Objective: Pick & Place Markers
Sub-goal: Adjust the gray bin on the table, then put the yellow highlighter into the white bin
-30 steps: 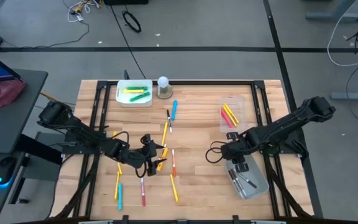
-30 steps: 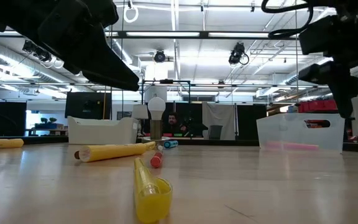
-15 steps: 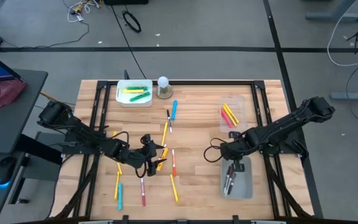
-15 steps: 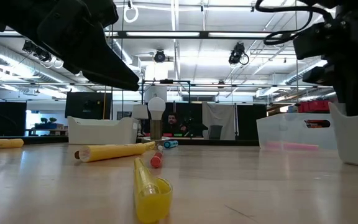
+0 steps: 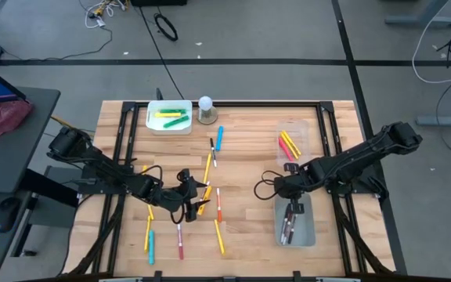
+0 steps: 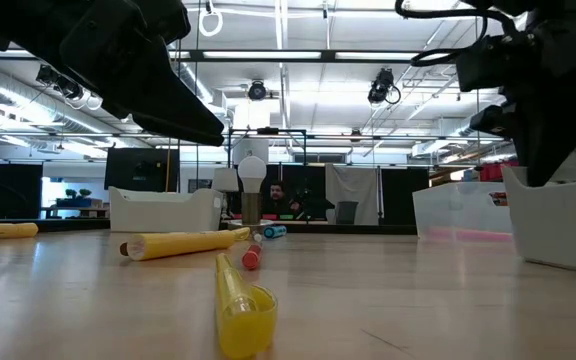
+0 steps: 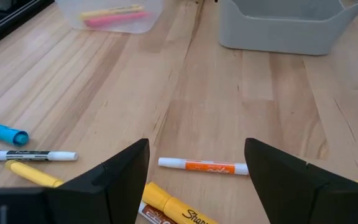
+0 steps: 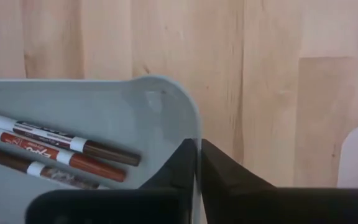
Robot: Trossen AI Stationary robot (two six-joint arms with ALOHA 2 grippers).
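My right gripper (image 5: 288, 195) (image 8: 198, 144) points down at the far end of the grey bin (image 5: 297, 222) (image 6: 566, 228) and is shut on its wall. The bin stands on the table at the right and holds a few white-bodied markers with dark caps (image 8: 61, 150) (image 5: 290, 227). My left gripper (image 5: 197, 197) (image 7: 196, 145) hangs open over loose markers at the table's middle, touching nothing. An orange marker (image 7: 207, 167) lies flat between and beyond its fingers, with yellow markers (image 7: 166, 208) under them. My right gripper pinches the grey bin's wall at the rim (image 8: 196, 127), right beside a rounded corner (image 8: 169, 90) at the bin's far end. One finger is inside the bin and one outside. The fingers come from above, pointing steeply down. The bin's bottom rests on the table.
Loose markers lie over the middle and near left: blue (image 5: 219, 137), yellow (image 5: 207, 166), orange (image 5: 218, 205), pink (image 5: 180, 240). A white bin (image 5: 169, 117) with yellow and green markers and a white ball-topped object (image 5: 206, 106) stand far left. A clear bin (image 5: 292, 142) stands far right.
My right gripper has swung a little toward the table's left. The grey bin has slid that way with it along the table and has turned from slanting to square with the table's edges; its markers have stayed inside.
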